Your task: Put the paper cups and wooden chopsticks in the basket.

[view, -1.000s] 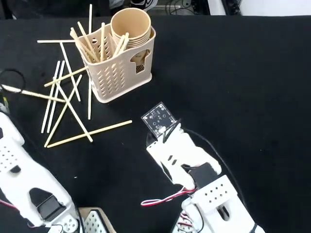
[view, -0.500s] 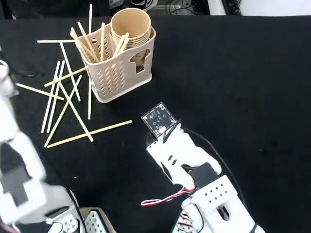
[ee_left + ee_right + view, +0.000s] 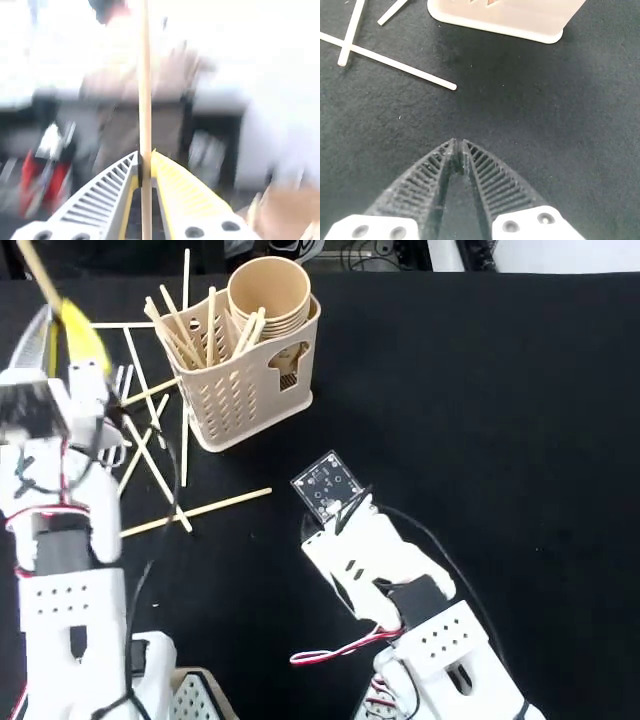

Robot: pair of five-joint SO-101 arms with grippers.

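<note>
The black worktop (image 3: pixel 520 390) carries the basket (image 3: pixel 250 390) toward its far left corner. The stacked paper cups (image 3: pixel 268 290) stand in the basket's right side, and a bundle of chopsticks (image 3: pixel 190 330) stands in its left side. The left end effector (image 3: pixel 145 159) is clamped on a single chopstick (image 3: pixel 145 75), held clear of the worktop to the left of the basket. The right end effector (image 3: pixel 457 145) is closed and empty, low over the worktop near the basket. Several loose chopsticks (image 3: pixel 200 509) lie on the worktop left of the basket.

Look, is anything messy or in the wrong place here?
Yes. Several wooden chopsticks lie crisscrossed on the table beside the basket instead of standing in it. The left gripper holds one more chopstick. The paper cups sit stacked in the basket.
</note>
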